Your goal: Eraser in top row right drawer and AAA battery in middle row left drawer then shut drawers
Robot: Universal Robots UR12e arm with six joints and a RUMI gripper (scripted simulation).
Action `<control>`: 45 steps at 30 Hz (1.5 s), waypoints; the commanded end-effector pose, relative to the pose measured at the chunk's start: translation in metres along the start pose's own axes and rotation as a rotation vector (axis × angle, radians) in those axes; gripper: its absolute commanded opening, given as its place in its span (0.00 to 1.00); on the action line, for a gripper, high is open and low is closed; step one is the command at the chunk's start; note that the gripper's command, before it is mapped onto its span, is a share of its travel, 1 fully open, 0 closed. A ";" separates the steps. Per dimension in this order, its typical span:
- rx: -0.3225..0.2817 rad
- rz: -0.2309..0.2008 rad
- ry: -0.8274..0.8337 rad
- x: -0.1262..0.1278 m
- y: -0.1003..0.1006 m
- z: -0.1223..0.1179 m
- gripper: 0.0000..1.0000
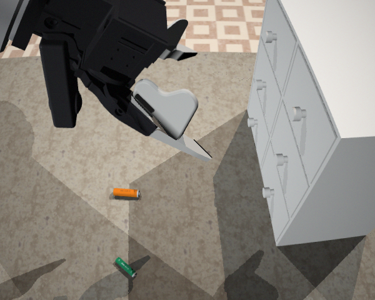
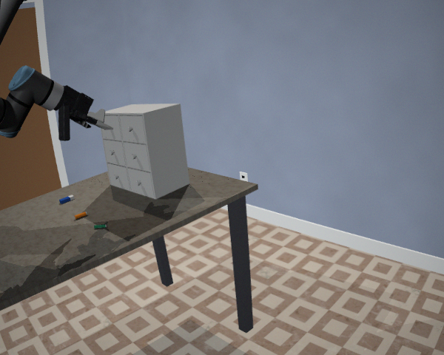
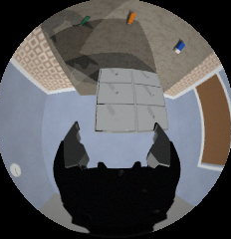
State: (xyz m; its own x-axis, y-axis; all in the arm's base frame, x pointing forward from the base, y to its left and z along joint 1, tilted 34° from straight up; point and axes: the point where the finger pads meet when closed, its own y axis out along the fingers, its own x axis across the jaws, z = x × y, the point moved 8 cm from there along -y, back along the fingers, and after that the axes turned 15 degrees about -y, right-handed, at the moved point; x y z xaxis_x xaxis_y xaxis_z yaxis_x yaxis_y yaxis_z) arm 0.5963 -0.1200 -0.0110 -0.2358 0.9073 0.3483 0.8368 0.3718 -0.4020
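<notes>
The white chest (image 1: pixel 342 184) (image 2: pixel 166 152) (image 3: pixel 121 111) stands upright, with its two columns of three drawers all shut. My gripper (image 1: pixel 204 105) (image 2: pixel 100 127) (image 3: pixel 116 122) is open and empty, in the air in front of the upper drawers, not touching a knob. The top right knob (image 1: pixel 298 113) (image 2: pixel 130 129) is bare. The blue and white eraser (image 2: pixel 66 199) (image 3: pixel 180 47) lies on the table; the top view does not show it. The green battery (image 1: pixel 125 267) (image 2: pixel 100 226) (image 3: pixel 85 21), the thinner one, looks like the AAA and lies on the table.
A thicker orange battery (image 1: pixel 125 192) (image 2: pixel 80 215) (image 3: pixel 130 18) lies between the eraser and the green battery. The table's corner (image 2: pixel 256 186) is to the right of the chest. A blue wall (image 2: pixel 310 115) stands beyond the table.
</notes>
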 end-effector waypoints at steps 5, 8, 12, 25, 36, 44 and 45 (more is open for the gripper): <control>-0.055 0.022 -0.009 0.000 0.006 0.000 1.00; -0.066 0.025 -0.009 0.001 0.008 0.002 1.00; -0.079 0.028 -0.009 0.001 0.009 0.003 1.00; -0.106 0.037 -0.009 0.002 0.013 0.006 1.00; -0.120 0.040 -0.009 0.002 0.015 0.008 1.00; -0.126 0.041 -0.009 0.002 0.015 0.008 1.00; -0.127 0.041 -0.008 0.002 0.015 0.008 1.00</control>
State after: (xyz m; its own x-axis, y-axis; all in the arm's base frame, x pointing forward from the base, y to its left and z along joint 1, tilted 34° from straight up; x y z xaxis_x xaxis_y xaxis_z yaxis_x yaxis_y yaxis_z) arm 0.6028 -0.1106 -0.0227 -0.2034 0.9217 0.3302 0.8985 0.3097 -0.3110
